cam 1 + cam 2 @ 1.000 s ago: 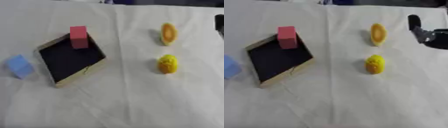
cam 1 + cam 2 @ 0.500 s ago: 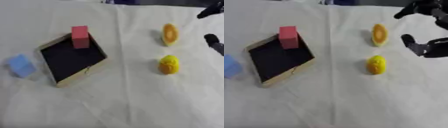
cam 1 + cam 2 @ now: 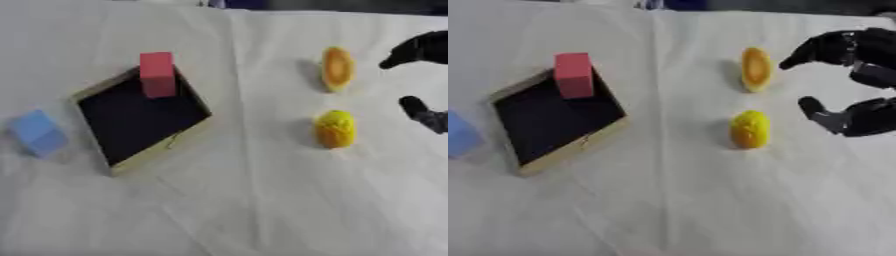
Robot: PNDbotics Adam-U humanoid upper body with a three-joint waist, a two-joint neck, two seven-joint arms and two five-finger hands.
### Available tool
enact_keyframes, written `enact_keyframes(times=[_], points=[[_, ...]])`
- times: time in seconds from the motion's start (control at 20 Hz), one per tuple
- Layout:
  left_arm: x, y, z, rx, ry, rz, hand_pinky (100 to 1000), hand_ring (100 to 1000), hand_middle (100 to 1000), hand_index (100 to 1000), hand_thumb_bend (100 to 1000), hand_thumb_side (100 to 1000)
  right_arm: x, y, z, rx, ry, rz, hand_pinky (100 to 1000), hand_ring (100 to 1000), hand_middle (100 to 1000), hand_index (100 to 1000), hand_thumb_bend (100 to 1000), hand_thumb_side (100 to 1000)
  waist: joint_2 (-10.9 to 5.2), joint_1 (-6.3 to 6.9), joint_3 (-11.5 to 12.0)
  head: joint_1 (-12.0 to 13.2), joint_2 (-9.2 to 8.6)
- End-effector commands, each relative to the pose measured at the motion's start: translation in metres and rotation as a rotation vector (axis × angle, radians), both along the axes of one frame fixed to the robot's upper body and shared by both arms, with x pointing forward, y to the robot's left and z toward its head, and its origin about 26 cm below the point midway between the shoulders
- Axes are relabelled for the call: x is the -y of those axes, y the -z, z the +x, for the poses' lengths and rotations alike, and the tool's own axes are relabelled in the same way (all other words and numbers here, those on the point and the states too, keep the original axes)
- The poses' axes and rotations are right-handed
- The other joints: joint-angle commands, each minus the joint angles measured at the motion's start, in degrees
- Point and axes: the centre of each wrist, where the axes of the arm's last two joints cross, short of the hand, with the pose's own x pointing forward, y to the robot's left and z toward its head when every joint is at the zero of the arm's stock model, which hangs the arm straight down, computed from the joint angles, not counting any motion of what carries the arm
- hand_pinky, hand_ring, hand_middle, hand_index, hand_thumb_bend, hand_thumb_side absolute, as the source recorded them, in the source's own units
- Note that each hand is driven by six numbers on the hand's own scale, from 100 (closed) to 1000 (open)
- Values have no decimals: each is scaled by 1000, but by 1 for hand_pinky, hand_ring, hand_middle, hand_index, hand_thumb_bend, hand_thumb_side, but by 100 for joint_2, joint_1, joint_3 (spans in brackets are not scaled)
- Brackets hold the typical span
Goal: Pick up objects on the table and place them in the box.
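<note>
Right eye view: right robot hand [image 3: 859, 85] spread beside yellow object [image 3: 750, 129], apart.

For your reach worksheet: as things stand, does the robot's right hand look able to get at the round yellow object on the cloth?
Probably yes. The right hand hangs open just right of the yellow object, with only bare white cloth between them. The orange object lies farther back, out of the way.
</note>
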Motion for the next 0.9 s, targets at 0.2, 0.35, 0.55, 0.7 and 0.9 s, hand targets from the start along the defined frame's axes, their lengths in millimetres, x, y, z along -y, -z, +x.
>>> enact_keyframes(times=[0.2, 0.35, 0.55, 0.7, 0.9], points=[[0, -10, -1, 25, 16, 32, 693, 653, 608, 765, 100, 557, -11, -4, 0, -9, -24, -72, 900, 910, 786, 876, 331, 129, 16, -45, 25, -155, -40], [1, -11, -1, 26, 18, 31, 692, 653, 608, 765, 100, 558, -15, 0, 2, -38, -25, -100, 910, 922, 793, 880, 365, 155, 32, -40, 47, -210, -28], [2, -11, -1, 26, 24, 30, 692, 653, 608, 765, 100, 559, -21, 3, 3, -68, -18, -123, 916, 931, 803, 885, 414, 168, 42, -36, 60, -235, -20], [2, -11, -1, 26, 28, 29, 692, 653, 608, 765, 100, 561, -26, 6, 5, -84, -7, -130, 919, 934, 806, 889, 421, 180, 54, -30, 77, -247, -27], [3, -11, 0, 25, 32, 28, 692, 652, 608, 765, 100, 565, -31, 8, 7, -93, 5, -124, 919, 934, 804, 887, 400, 182, 76, -22, 102, -265, -34]])
